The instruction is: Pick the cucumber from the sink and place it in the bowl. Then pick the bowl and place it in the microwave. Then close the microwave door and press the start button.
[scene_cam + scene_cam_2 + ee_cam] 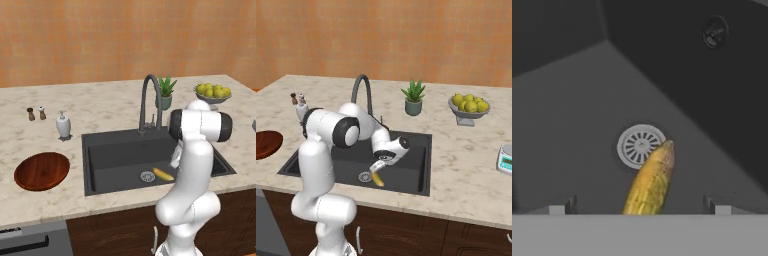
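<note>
The cucumber point(163, 174) point(377, 179) point(652, 181), stubby and yellowish, lies on the floor of the dark grey sink point(115, 155) point(411, 165), right beside the round steel drain point(640, 145). My gripper point(377, 167) point(640, 207) hangs open just above the cucumber inside the basin. In the hand view one fingertip point(562, 206) stands on each side of the vegetable, neither touching it. The reddish-brown wooden bowl point(42, 171) point(266, 143) sits empty on the counter left of the sink. The microwave is out of view.
An arched dark faucet point(150, 100) point(363, 92) rises behind the sink. A soap dispenser point(63, 125), two small shakers point(36, 113), a potted plant point(414, 98), a grey dish of yellow-green fruit point(469, 106) and a small scale point(504, 159) stand on the marble counter.
</note>
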